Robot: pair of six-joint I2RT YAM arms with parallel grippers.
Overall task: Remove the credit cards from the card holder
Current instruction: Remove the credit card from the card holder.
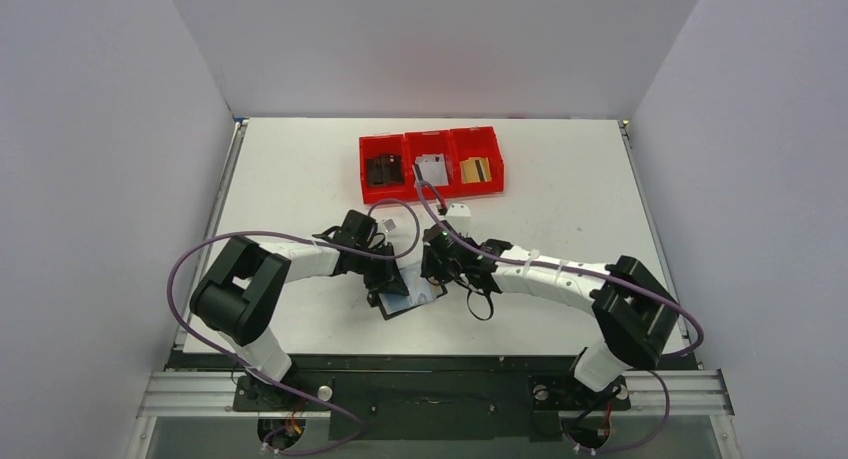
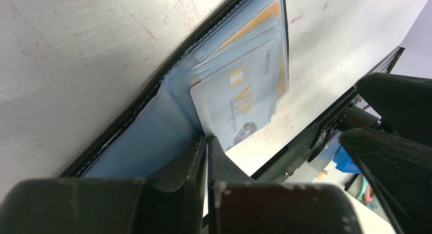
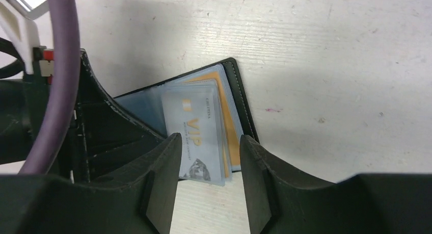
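Note:
The black card holder (image 1: 392, 309) (image 3: 243, 106) lies open on the table between both arms, its bluish clear sleeve (image 2: 153, 137) fanned out. A white-grey "VIP" credit card (image 3: 191, 132) (image 2: 239, 99) sticks partway out past the holder's edge, and a gold card (image 3: 229, 122) shows in the sleeve behind it. My right gripper (image 3: 209, 142) (image 1: 435, 269) is open, with one finger on each side of the VIP card's free end and not touching it. The left gripper (image 2: 208, 139) (image 1: 385, 279) is shut, its tips pressed to the sleeve beside the VIP card.
Three joined red bins (image 1: 432, 144) stand at the back centre. They hold a black card (image 1: 383, 169), a white-grey card (image 1: 432, 169) and a gold card (image 1: 475, 169). A purple cable (image 3: 61, 66) crosses the left of the right wrist view.

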